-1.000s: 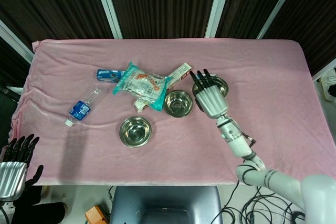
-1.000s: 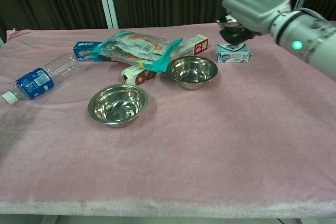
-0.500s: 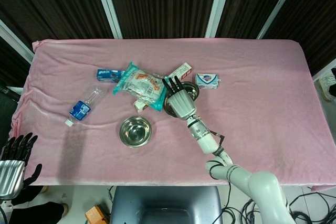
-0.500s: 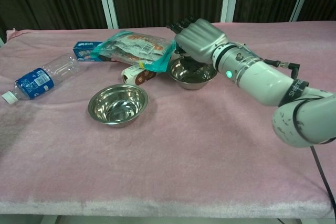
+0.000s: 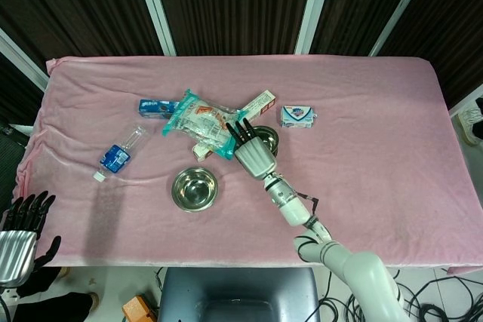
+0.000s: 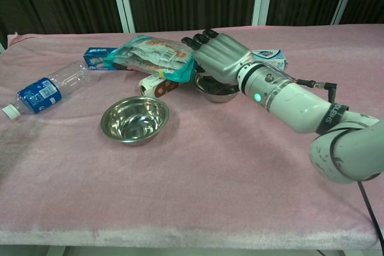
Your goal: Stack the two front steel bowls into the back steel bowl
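My right hand (image 6: 219, 58) hangs over the back steel bowl (image 6: 217, 90), palm down, fingers stretched forward toward the snack bag (image 6: 157, 55). From the chest view the bowl's rim shows just under my palm, but I cannot tell whether my fingers grip anything or only cover it, and the hand hides what lies inside the bowl. The front steel bowl (image 6: 134, 119) sits well apart on the pink counter (image 6: 198, 190), nearer me and to the left, with nothing in it. My left hand (image 5: 21, 233) is off the counter at the lower left of the head view, fingers loosely apart and holding nothing. A plastic bottle (image 6: 43, 92) lies on its side at far left; a soap packet (image 5: 299, 116) rests behind my right hand.
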